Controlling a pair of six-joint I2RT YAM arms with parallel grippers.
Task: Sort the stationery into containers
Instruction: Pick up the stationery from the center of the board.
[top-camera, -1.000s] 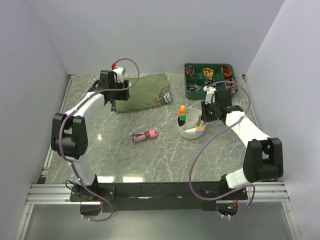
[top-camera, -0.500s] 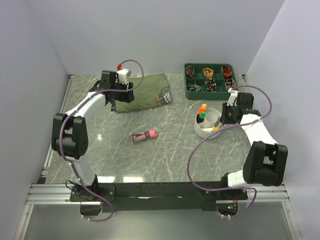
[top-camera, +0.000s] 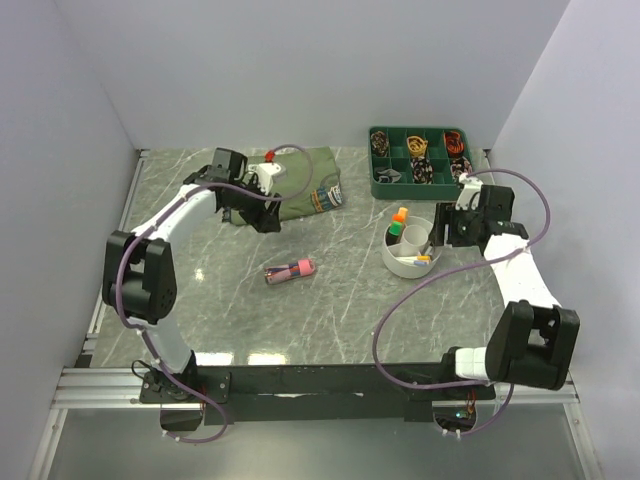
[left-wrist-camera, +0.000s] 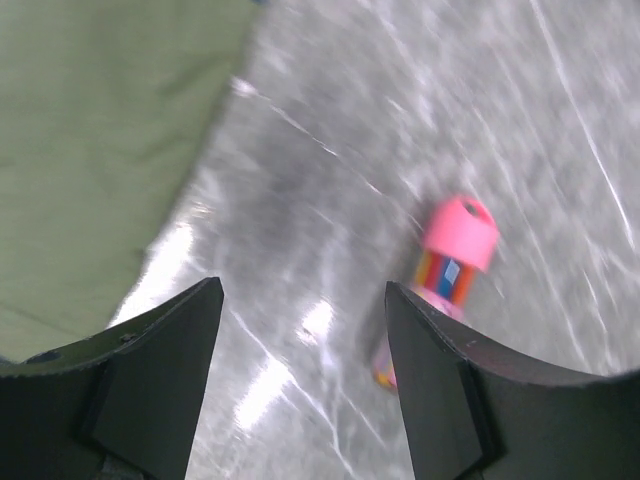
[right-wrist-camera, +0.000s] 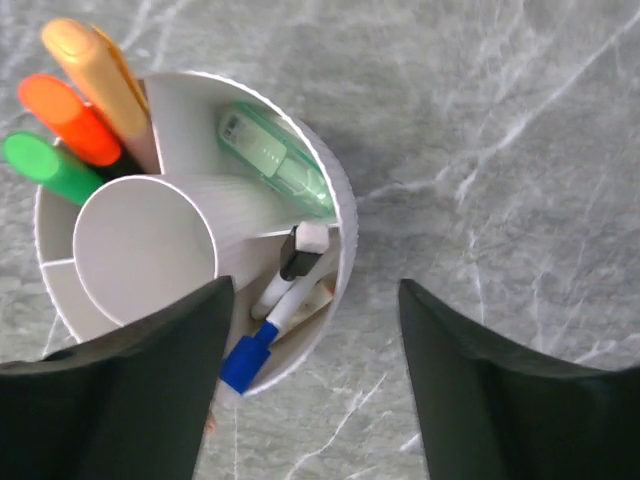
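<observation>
A pink highlighter (top-camera: 290, 270) lies alone on the marble table; in the left wrist view the pink highlighter (left-wrist-camera: 455, 245) is just ahead of the right finger. My left gripper (top-camera: 268, 218) (left-wrist-camera: 302, 290) hangs open over bare table at the shirt's edge, holding nothing. The white round tub (top-camera: 400, 266) (right-wrist-camera: 345, 215) holds orange (right-wrist-camera: 75, 115), green (right-wrist-camera: 45, 165) and yellow (right-wrist-camera: 95, 60) highlighters, a pale green item (right-wrist-camera: 270, 160) and a blue-capped pen (right-wrist-camera: 265, 340). My right gripper (top-camera: 437, 240) (right-wrist-camera: 315, 290) stands open astride the tub's right rim, not gripping it.
The folded olive-green shirt (top-camera: 300, 185) (left-wrist-camera: 100, 130) lies at the back left, beside my left gripper. A dark green compartment tray (top-camera: 378, 188) of small items sits at the back right, just behind the tub. Grey walls close in the table on three sides.
The right gripper, shut on the tub's rim, dragged the tub to the right, then opened and let go. The left gripper swung off the shirt toward the pink highlighter.
</observation>
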